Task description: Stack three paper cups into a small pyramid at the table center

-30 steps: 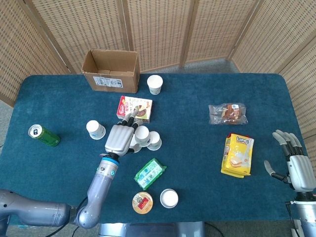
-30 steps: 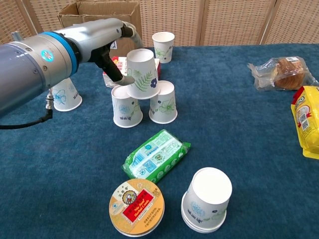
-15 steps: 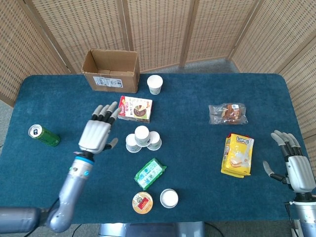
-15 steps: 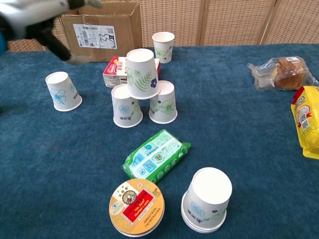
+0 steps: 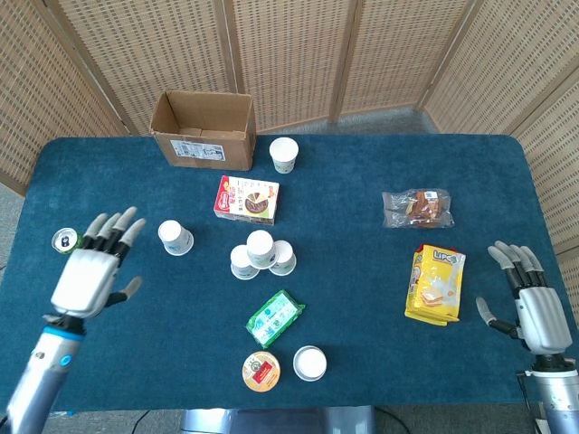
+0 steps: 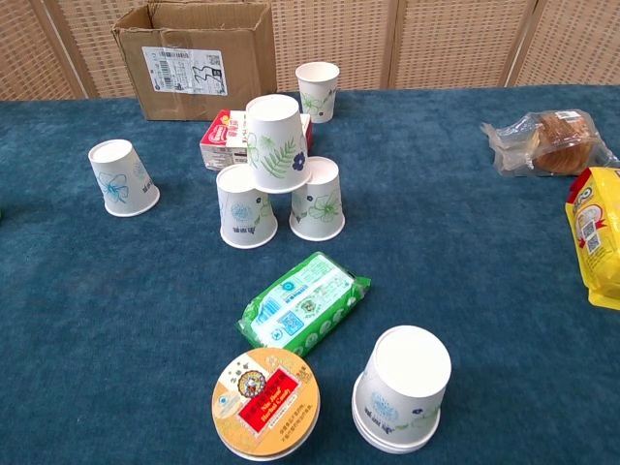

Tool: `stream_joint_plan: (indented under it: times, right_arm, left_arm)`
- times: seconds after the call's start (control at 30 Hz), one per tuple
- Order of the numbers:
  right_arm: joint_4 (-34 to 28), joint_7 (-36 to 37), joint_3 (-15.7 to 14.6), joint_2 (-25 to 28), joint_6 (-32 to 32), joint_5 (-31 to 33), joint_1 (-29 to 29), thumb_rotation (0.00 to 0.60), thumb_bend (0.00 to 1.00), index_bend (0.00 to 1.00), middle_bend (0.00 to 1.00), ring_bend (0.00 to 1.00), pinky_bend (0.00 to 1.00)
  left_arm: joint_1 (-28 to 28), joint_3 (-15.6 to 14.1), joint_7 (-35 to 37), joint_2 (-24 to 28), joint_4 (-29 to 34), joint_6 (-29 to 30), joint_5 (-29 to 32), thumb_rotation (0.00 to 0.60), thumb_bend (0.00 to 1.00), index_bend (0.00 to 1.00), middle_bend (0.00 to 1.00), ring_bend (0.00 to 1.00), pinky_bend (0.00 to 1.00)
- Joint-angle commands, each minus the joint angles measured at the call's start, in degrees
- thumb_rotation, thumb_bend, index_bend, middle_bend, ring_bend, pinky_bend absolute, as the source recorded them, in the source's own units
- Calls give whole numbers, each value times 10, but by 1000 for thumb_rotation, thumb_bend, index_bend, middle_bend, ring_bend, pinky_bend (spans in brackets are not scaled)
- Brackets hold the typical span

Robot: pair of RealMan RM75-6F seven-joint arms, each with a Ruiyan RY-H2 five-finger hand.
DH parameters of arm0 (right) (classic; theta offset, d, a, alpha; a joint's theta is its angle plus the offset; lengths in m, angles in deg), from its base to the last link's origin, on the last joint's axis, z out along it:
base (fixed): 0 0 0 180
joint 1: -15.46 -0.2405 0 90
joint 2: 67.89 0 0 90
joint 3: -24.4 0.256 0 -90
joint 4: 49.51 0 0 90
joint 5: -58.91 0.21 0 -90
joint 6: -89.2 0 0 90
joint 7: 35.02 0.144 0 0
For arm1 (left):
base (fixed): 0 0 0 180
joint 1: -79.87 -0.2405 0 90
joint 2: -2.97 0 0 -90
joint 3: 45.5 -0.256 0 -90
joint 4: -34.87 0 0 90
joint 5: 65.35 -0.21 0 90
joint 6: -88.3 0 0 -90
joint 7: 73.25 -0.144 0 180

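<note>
Near the table [image 5: 362, 172] centre: three-cup pyramid [image 6: 278, 170] upright, mouths down, top cup on two side-by-side | left hand [image 5: 90, 271] at left edge, fingers spread, empty | right hand [image 5: 532, 303] at right edge, fingers spread, empty

The table [image 6: 504, 291] wears a deep blue cloth. The top cup [image 6: 275, 143] is white with green fern leaves and a dark blue flower; the two cups under it [image 6: 245, 206] [image 6: 318, 200] are white with pale blue and green flowers. The box [image 6: 194, 58] is plain brown with a white label. The packet [image 6: 303, 300] is green and white, the tin [image 6: 265, 401] orange with a red label, the bag [image 6: 599, 232] yellow, the can [image 5: 67, 240] green
</note>
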Motion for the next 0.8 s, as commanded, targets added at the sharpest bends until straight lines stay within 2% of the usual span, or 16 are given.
stream_joint_plan:
  times: [0.03, 0.13, 0.27, 0.47, 0.57, 0.8]
  right_arm:
    - [-3, -14, -1, 0, -1, 0, 0, 600, 421, 93, 85, 18, 0]
    - [-16, -57, -3, 9, -14, 15, 3, 600, 399, 89, 50, 1, 0]
    - [-53, -125, 0, 23, -31, 44, 6, 600, 285, 39, 0, 0, 0]
    - [-92, -176, 2, 33, -39, 67, 11, 600, 160, 0, 0, 0, 0]
    - [-106, -192, 4, 35, -38, 75, 14, 600, 170, 0, 0, 0, 0]
    - [-132, -235, 14, 32, -41, 112, 19, 600, 261, 0, 0, 0, 0]
  left_arm:
    - [-45, -28, 43, 17, -35, 35, -38, 600, 323, 0, 0, 0, 0]
    - [-79, -44, 80, 15, -62, 57, -62, 600, 323, 0, 0, 0, 0]
    - [-125, -66, 119, 3, -111, 83, -92, 600, 323, 0, 0, 0, 0]
    - [-158, -72, 162, -5, -146, 80, -95, 600, 323, 0, 0, 0, 0]
    - [-170, -66, 179, -3, -153, 85, -97, 600, 323, 0, 0, 0, 0]
    - [-185, -50, 201, 6, -167, 87, -103, 600, 323, 0, 0, 0, 0]
